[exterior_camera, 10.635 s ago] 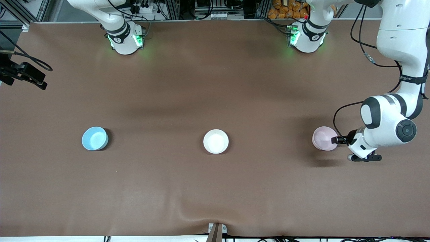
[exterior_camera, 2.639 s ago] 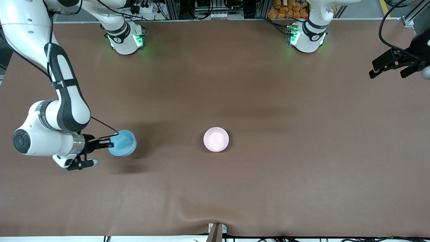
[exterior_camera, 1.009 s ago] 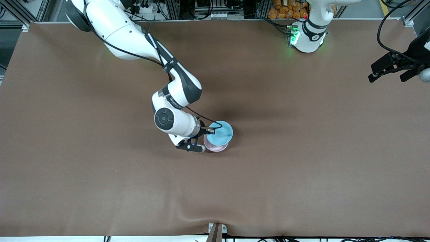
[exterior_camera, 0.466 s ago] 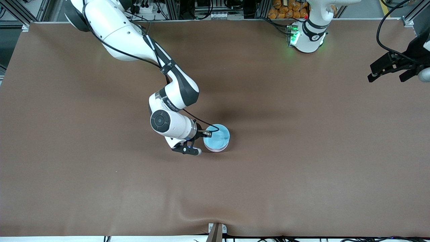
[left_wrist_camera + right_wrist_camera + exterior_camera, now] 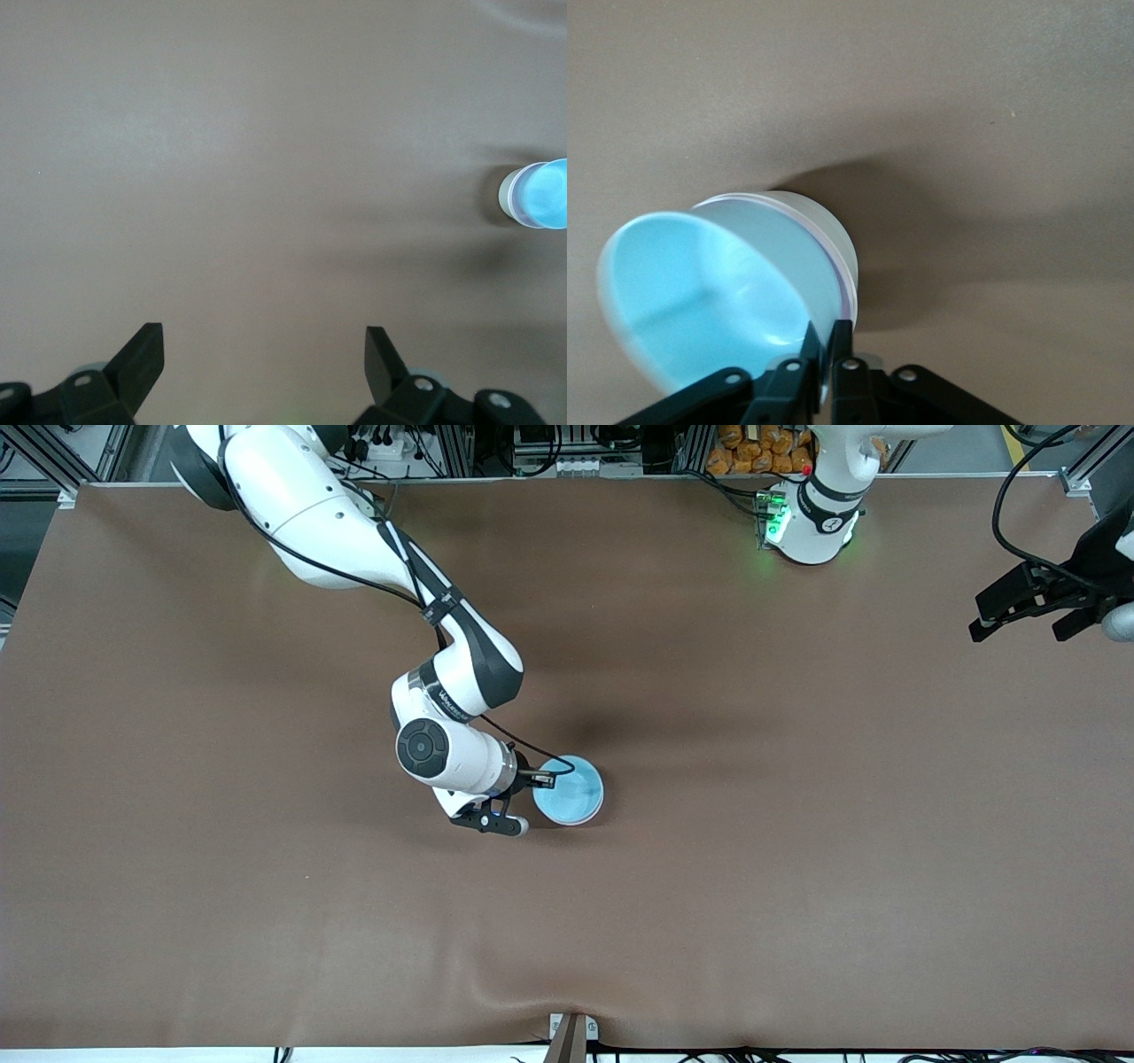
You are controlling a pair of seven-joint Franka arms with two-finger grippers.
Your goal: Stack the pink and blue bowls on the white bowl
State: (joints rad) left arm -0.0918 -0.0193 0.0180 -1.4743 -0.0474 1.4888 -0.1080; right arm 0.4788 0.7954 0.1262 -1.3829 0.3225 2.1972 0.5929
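The light blue bowl (image 5: 569, 790) sits in the stack at the table's middle and covers the bowls under it in the front view. My right gripper (image 5: 542, 780) is shut on the blue bowl's rim at the side toward the right arm's end. In the right wrist view the right gripper (image 5: 829, 332) pinches the blue bowl (image 5: 700, 292), and a thin pink rim (image 5: 852, 292) shows just outside it. The white bowl shows beneath. My left gripper (image 5: 1014, 634) waits open and empty, high over the left arm's end of the table. It also shows in its wrist view (image 5: 263, 333), with the stack (image 5: 540, 193) far off.
The brown table cover (image 5: 797, 824) has a raised wrinkle (image 5: 567, 1001) at the edge nearest the front camera. The arm bases (image 5: 811, 522) stand along the table's edge farthest from the camera.
My right gripper carried the blue bowl from the right arm's end and lowered it into the pink bowl; the pink rim seen half a second ago is now covered. The left arm is still.
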